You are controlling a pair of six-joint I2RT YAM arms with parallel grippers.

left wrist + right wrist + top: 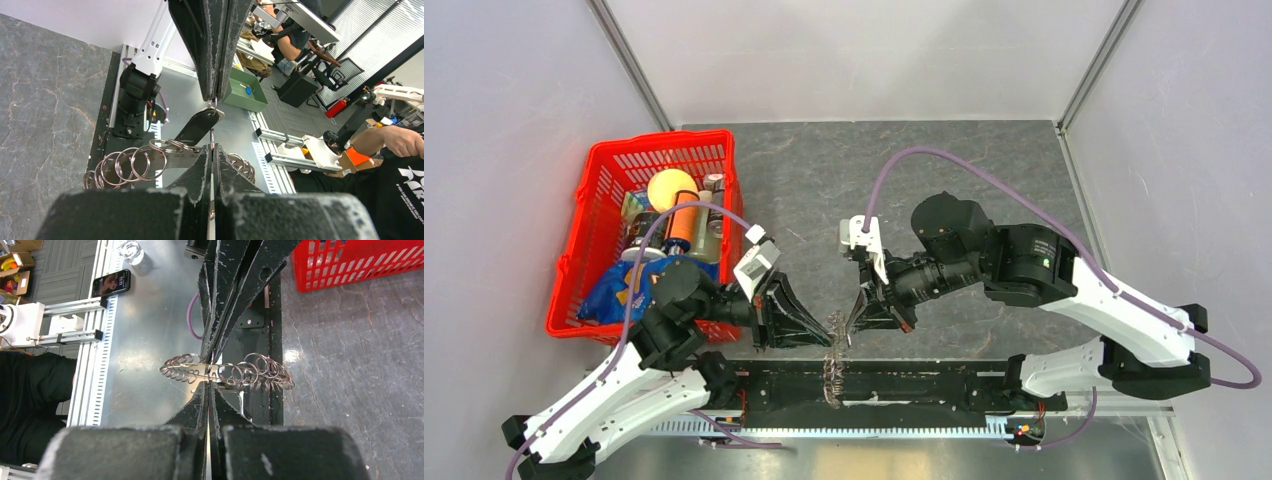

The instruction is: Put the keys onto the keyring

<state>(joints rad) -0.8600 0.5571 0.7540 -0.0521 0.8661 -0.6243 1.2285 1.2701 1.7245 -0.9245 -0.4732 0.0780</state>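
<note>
**Both grippers meeting at keyring, near table edge**

Far left: a red basket (pixel 602 172) full of groceries is sitting on the grey table (pixel 824 180), well apart from the work.

Left arm is reaching in toward centre. Left gripper (pixel 823 333) is showing its fingers pressed flat together. In its own wrist view the tips are pinching into the keyring (pixel 834 350), with loops fanning out on both sides of the pinch and a thin metal sliver showing between the pads.

Keyring is hanging between the two grippers, off the table. It is drooping over the black base rail at the near edge. Up close it is reading as a curved string of small metal loops.

Key (pixel 199 127): a dark, flat piece is slanting from the right fingertips down to the loops. Its lower end is tucking behind them. I cannot tell whether it is threaded on.

Right gripper (pixel 853 318) is facing the left one, tips nearly touching it. Its fingers are fully closed, nipping the key's upper end. Right arm is stretching in from the right side.
</note>
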